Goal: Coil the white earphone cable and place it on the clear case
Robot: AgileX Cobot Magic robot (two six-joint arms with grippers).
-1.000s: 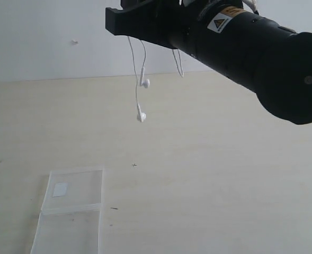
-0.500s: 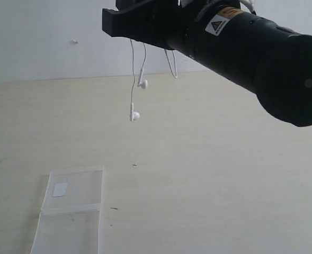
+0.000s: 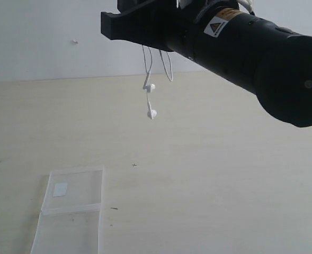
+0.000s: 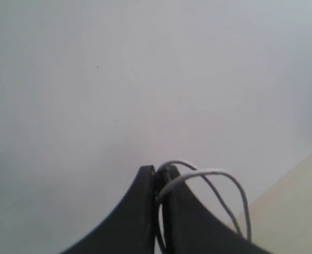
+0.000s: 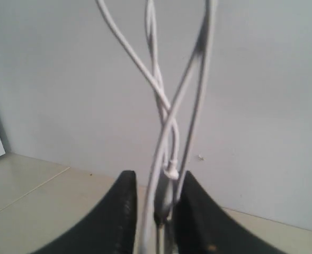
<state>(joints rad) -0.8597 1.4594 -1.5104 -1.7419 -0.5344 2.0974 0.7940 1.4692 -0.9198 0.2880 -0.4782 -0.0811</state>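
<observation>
The pale wooden table [image 3: 224, 185] fills the lower scene, far beneath both grippers, and a thick black arm [image 3: 251, 47] crosses the top of the exterior view. The clear case [image 3: 73, 209] lies open and flat on the table, well below the raised grippers and off to one side of them, with nothing on it. The left gripper [image 4: 158, 172] is pressed almost closed, its two black fingers meeting on a couple of strands of the white earphone cable [image 5: 165, 119], which arch out of the tips in two loose loops. The right gripper [image 5: 156, 180] stands at a narrow gap with several strands running up between its fingers and crossing just beyond the tips; they look pinched there, though the exact contact is hard to read. From the gripper seen in the exterior view, the cable hangs straight down in free air, ending in the two earbuds [image 3: 151, 87], one just under the other, both high above the table. The small whitish label [image 3: 60, 189] sits on the case's farther half. As I judge it, the coiling is partly gathered but untidy, with tails dangling, and lowering the bundle onto the case has not yet been done.
</observation>
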